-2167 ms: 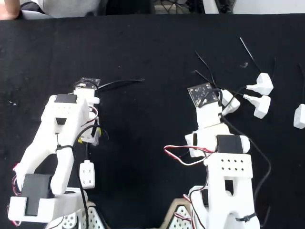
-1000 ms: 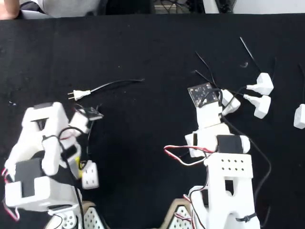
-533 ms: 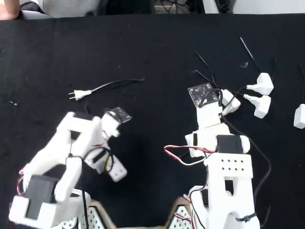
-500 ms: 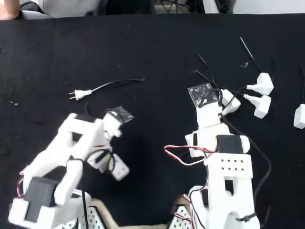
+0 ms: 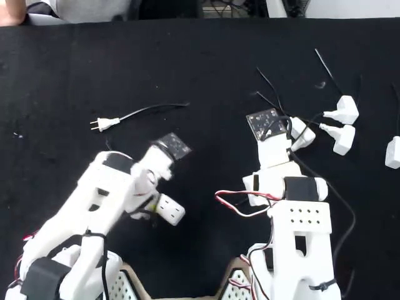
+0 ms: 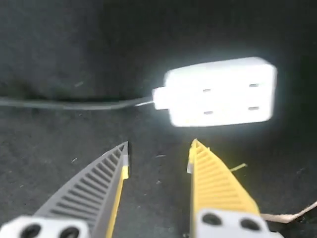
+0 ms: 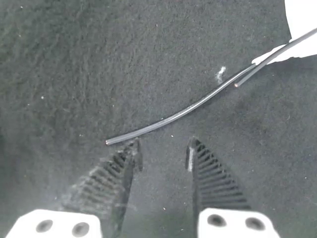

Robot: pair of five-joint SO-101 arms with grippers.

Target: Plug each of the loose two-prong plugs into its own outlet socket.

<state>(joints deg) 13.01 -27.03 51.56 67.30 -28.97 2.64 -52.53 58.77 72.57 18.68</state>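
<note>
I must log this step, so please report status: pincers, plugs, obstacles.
Left pincer open, empty, outlet block just ahead. Right pincer open, empty, by thin black cable. Two-prong plug lies unplugged, apart.

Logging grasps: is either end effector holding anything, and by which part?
Nothing held. Left end effector open near the outlet socket; right end effector open near a wire.

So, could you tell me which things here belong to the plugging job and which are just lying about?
Belong to the job:
- loose two-prong plug with black cord
- white outlet block in front of the left claw
- cluster of white corded pieces, plug or socket unclear

Just lying about:
- tan scrap near the outlet block
- small white fleck
</note>
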